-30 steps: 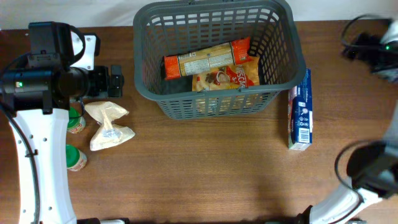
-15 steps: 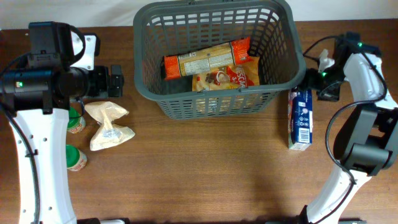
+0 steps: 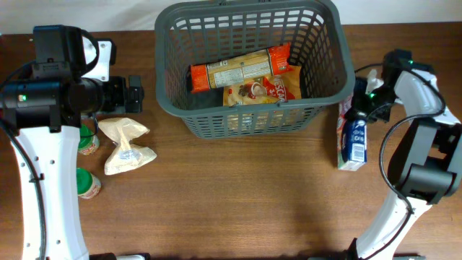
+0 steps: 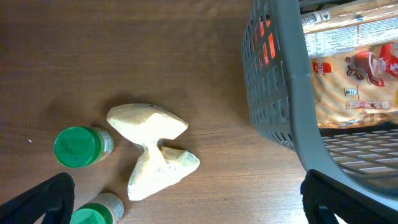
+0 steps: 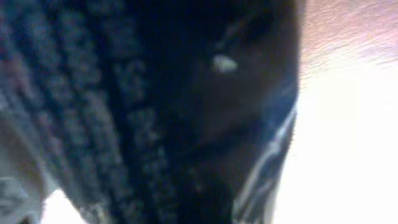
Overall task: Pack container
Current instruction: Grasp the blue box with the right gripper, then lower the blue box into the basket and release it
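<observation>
The container, a big dark grey slotted basket, stands at the back middle of the table and holds an orange packet and a yellow snack bag. In the left wrist view its wall fills the right side. Just right of the basket lies a blue and white box, its far end raised. My right gripper sits at that raised end, shut on it. The right wrist view is a dark blur. Left of the basket, my left gripper hangs wide open and holds nothing.
A cream crumpled bag lies on the wooden table below my left gripper. Two green-lidded jars stand beside it near the left arm's white base.
My right arm swung in from the right edge to the box's far end and its jaws came together. The box's far end has risen and the box looks shorter. The left arm stayed still.
</observation>
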